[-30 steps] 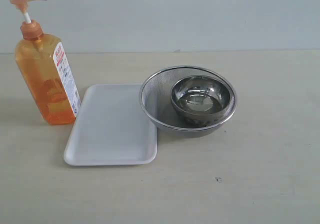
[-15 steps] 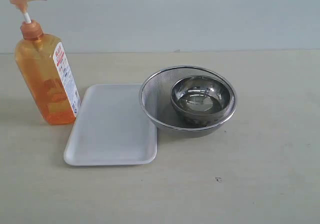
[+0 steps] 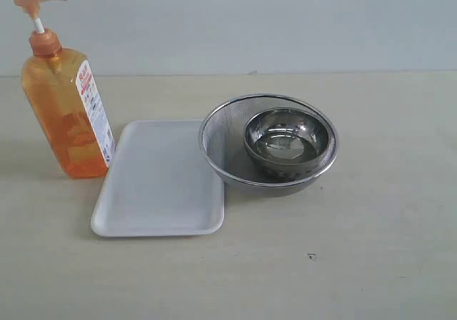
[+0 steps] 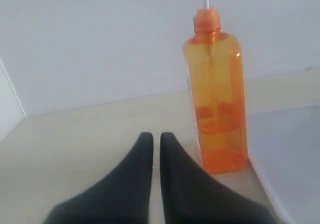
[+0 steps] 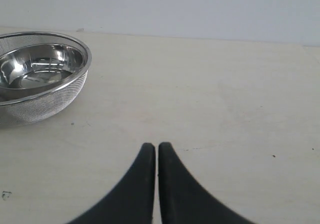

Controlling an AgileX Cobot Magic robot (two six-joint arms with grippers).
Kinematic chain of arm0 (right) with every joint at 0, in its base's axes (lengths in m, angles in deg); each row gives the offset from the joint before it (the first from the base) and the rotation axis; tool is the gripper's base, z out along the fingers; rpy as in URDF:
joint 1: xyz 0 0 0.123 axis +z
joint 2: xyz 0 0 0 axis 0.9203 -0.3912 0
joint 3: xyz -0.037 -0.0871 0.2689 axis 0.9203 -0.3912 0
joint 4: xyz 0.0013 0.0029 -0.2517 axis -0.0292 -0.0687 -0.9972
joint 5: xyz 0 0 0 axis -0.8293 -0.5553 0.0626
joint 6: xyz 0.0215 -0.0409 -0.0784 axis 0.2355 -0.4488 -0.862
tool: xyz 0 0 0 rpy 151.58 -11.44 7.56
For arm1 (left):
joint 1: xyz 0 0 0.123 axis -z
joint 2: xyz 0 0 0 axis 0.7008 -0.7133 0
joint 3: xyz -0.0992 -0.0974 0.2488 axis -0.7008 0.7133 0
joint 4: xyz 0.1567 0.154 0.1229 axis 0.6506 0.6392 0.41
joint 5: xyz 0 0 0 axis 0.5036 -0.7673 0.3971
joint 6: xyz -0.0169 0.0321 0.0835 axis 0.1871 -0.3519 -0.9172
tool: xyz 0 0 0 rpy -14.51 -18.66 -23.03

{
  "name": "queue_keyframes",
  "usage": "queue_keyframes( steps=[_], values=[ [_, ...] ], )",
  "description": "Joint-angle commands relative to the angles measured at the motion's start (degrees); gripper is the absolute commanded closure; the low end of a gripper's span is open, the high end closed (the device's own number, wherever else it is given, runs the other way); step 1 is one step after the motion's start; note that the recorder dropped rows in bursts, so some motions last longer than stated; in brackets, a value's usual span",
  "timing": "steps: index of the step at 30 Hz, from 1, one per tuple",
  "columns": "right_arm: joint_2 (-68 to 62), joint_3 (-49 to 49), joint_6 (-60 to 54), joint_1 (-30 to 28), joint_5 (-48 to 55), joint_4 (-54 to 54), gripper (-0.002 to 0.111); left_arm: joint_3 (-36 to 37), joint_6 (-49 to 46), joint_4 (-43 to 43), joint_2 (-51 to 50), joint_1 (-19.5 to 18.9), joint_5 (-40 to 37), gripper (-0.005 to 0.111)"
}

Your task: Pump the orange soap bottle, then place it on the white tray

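Bottle [image 3: 64,113] is stood upright at left, just beside tray [image 3: 161,181], so transfer is judged short; left gripper [image 4: 156,135] and right gripper [image 5: 156,145] are pressed together, empty.

You could not read any words. The orange soap bottle [image 3: 61,116] had a white-and-red label [image 3: 96,111], but its print was too small.

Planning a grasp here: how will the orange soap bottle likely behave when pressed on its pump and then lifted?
The orange soap bottle is tall on a narrow base, so an off-centre push on the pump head would probably tip it. It looks mostly empty, so likely light for its size. Its smooth plastic sides may be slippery.
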Motion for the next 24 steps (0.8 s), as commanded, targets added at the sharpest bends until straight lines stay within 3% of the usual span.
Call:
queue_keyframes(
  steps=[1, 8, 24],
  values=[
    [0.3, 0.0, -0.1, -0.4, -0.2, -0.6, 0.108, 0.2, 0.0, -0.3, 0.2, 0.3, 6.4, 0.102],
    [0.3, 0.0, -0.2, -0.4, -0.2, -0.6, 0.108, 0.2, 6.8, -0.7, 0.2, 0.3, 15.7, 0.102],
    [0.3, 0.0, -0.3, -0.4, -0.2, -0.6, 0.108, -9.2, 8.5, -0.7, -3.8, 0.3, 12.3, 0.102]
  ],
)
